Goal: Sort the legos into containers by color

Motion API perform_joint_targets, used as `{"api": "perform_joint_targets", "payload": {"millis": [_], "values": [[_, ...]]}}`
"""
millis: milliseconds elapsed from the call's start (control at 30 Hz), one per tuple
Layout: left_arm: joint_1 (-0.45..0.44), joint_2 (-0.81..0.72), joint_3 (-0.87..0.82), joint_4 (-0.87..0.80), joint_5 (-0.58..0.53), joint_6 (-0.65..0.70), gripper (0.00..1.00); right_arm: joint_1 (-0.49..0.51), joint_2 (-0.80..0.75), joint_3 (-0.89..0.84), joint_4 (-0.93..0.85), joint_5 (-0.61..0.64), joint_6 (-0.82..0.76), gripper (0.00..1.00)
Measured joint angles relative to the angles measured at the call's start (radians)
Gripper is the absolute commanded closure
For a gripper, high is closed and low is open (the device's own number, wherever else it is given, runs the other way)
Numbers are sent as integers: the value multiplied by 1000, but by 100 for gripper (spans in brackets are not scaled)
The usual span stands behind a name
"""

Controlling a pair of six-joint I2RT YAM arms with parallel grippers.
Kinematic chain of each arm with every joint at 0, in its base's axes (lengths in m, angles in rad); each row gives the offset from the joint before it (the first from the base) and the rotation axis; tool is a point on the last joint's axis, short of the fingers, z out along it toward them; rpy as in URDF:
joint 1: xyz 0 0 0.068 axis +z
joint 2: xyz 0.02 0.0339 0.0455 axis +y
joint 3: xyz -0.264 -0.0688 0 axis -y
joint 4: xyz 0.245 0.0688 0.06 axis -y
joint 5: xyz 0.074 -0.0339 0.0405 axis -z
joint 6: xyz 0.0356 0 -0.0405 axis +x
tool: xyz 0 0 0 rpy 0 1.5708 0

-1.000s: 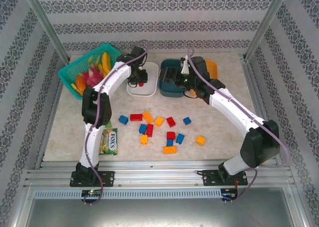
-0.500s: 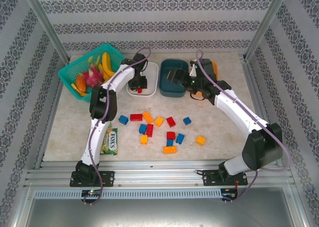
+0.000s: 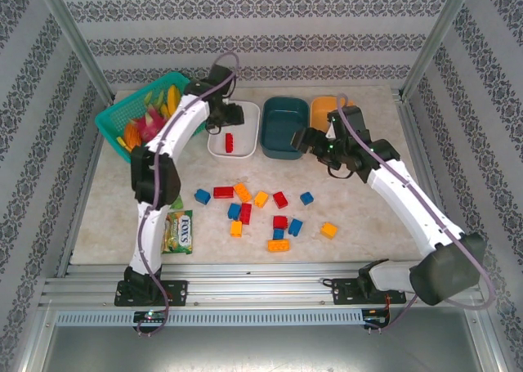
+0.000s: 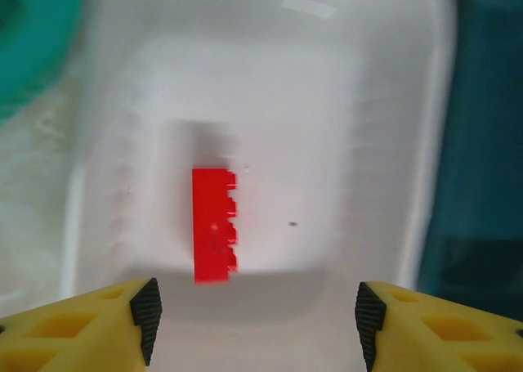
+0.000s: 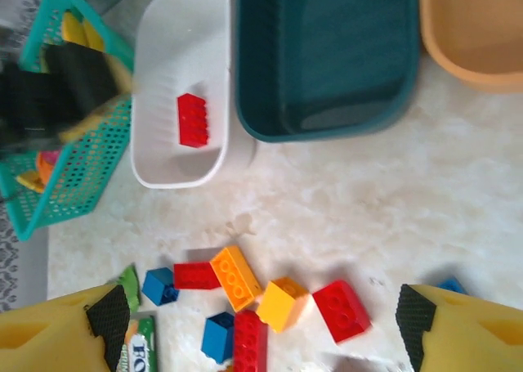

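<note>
- Top external view: the left gripper [image 3: 222, 114] is seen hovering over the white tub [image 3: 248, 117], at 12 o'clock on the table [image 3: 368, 225].
- Its jaws are held apart, with nothing between them.
- And there, one red brick [image 4: 213, 225] is seen lying on the tub floor below, untouched by the fingers [image 4: 147, 307].
- Just beside, at the white tub's 3 o'clock, the dark teal tub [image 3: 284, 127] is set, with the orange tub [image 3: 324, 109] beyond it at 1 o'clock.
- Over at the teal tub's 4 o'clock edge, the right gripper [image 5: 261, 323] is spread wide and carries nothing.
- Mid-table toward 6 o'clock, the loose legos [image 3: 280, 199] are scattered in red, blue and orange-yellow, well apart from the tubs.
- At 10 o'clock the fruit basket [image 3: 114, 120] is parked, and at 8 o'clock the snack packet [image 3: 179, 230].
</note>
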Motion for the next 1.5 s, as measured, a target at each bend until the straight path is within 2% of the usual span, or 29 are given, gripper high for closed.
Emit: {"api": "perform_joint_targets", "payload": {"millis": [200,400,567,733,967,1267,1500], "values": [[-51,-352,-222,101,26,11,16,2,-93,0,-137,63,14,16],[-166,-632,-597,251,166,23,15,0,-123,-37,-309,119,87,16],[-279,-761,-940,346,287,19,13,-28,-131,-253,-349,80,171,15],[-381,-829,-1138,384,323,-5,14,-47,-116,-418,-333,44,220,17],[-415,-855,-1192,456,325,-34,14,-53,-28,-512,-220,0,237,23],[-422,-855,-1192,486,321,-41,14,-60,35,-549,-133,-7,241,38],[-427,-855,-1191,488,314,-56,15,-59,71,-556,-105,-7,236,62]]}}
